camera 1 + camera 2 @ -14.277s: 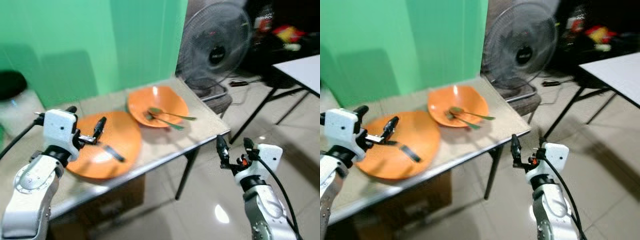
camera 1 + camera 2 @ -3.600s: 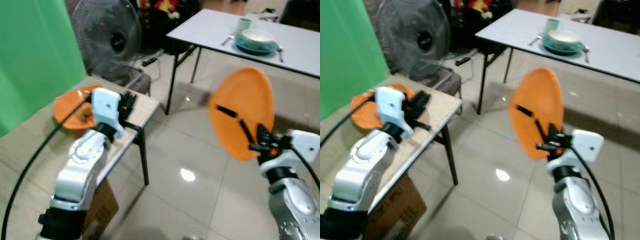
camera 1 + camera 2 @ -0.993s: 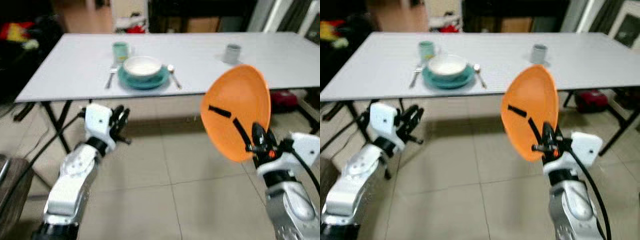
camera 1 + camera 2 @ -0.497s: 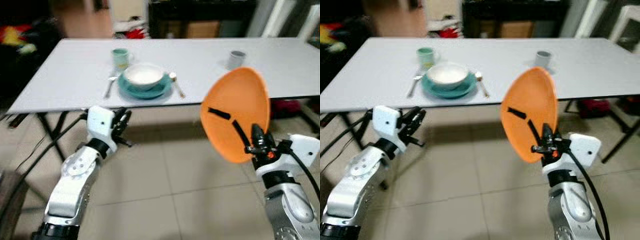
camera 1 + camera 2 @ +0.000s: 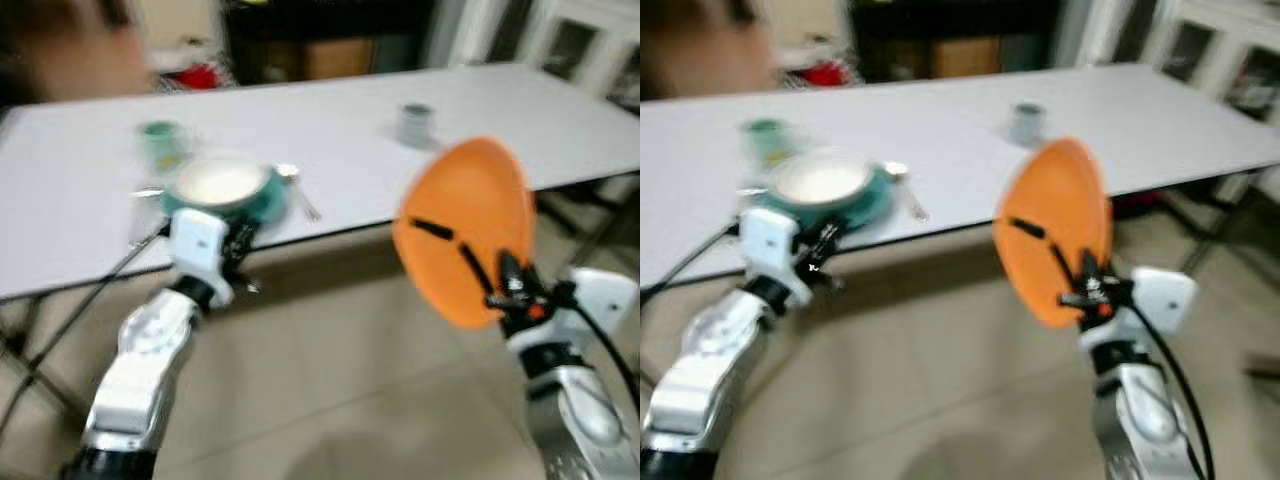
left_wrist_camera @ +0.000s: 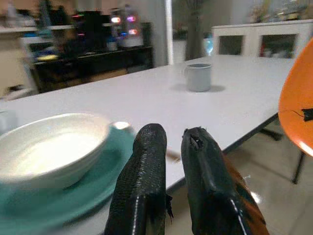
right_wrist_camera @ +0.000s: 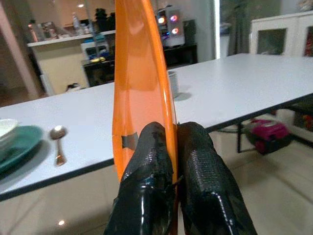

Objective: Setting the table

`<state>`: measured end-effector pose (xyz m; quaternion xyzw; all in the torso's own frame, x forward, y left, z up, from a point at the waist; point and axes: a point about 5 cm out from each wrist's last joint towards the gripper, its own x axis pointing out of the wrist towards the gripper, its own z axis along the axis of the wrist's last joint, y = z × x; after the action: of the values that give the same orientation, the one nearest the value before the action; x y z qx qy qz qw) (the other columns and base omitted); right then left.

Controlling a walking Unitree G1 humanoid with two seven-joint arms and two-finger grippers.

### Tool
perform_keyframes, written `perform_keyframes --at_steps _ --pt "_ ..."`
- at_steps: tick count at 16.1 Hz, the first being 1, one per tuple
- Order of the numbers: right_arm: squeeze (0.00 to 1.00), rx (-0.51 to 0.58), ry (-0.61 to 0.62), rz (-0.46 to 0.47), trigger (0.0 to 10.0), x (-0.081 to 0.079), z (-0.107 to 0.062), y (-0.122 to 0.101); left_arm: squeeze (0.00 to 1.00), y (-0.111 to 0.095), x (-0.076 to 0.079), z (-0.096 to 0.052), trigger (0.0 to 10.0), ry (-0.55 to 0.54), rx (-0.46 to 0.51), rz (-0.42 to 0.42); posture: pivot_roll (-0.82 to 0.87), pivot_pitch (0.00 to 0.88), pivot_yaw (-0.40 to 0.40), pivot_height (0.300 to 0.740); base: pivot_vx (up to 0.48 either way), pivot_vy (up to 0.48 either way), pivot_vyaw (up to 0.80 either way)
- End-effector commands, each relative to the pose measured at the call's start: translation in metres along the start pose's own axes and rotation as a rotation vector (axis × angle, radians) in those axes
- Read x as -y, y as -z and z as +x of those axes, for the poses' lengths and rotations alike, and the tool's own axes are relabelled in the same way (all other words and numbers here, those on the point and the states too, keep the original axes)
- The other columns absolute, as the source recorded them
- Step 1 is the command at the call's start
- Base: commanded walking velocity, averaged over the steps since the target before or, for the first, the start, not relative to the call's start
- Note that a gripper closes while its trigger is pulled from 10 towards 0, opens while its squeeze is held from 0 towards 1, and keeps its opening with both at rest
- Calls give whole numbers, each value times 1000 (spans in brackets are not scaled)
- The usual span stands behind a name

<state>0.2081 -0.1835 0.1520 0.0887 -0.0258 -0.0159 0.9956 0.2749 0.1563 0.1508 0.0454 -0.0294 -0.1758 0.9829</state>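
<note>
Left eye view has my right gripper (image 5: 503, 285) raised in front of me over the tiled floor (image 5: 330, 390), its two black fingers clamped on the lower edge of a shallow round orange plastic plate (image 5: 462, 230). I hold the plate upright, nearly on edge, its hollow face turned towards my left. From the right wrist camera the plate (image 7: 142, 83) stands as a thin orange blade rising straight up out of my pinched fingers (image 7: 149, 196), one finger on each face of it.

Beyond the plate runs a long white table (image 5: 340, 140) on dark legs. On it, towards my left, sits a white bowl (image 5: 217, 183) resting in a round teal plate (image 5: 262, 208), with a metal spoon (image 5: 298, 196) lying just beside the teal plate on its right. A pale green mug (image 5: 160, 140) stands behind the bowl, and a grey mug (image 5: 414, 124) stands well apart, further along the table to my right. The orange plate is not on the table; it is in the air on the near side of the table edge.

My left gripper (image 6: 173, 142) is lifted close to the table edge, just in front of the bowl setting. Its two fingers stand side by side with only a narrow gap, carrying nothing.
</note>
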Motion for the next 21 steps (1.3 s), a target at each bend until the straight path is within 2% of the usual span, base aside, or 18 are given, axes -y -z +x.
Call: perform_keyframes --at_steps 1,3,10,15,16,21 --pt "0 59 20 -20 10000 7 0 -12 0 -6 11 5 10000 41 25 1 -184 0 -20 740 364 0 -800" --pt "0 63 15 -22 10000 6 0 -13 0 -6 11 5 10000 45 28 0 -185 0 -20 740 362 0 -800" --pt "0 63 -14 -28 10000 3 1 -13 0 -6 14 6 10000 42 25 -12 -188 0 -23 740 345 0 0" --pt "0 13 -63 -30 10000 -5 4 -6 0 -6 10 7 10000 3 24 -32 -184 0 -25 740 0 0 0" --pt "0 0 -100 -96 10000 -10 7 -5 0 -7 11 7 10000 -5 28 -20 -183 0 -28 740 0 0 0" --pt "0 -6 -84 -119 10000 -6 11 -4 0 -8 12 9 10000 -21 18 -20 -180 0 -29 740 0 -425 578"
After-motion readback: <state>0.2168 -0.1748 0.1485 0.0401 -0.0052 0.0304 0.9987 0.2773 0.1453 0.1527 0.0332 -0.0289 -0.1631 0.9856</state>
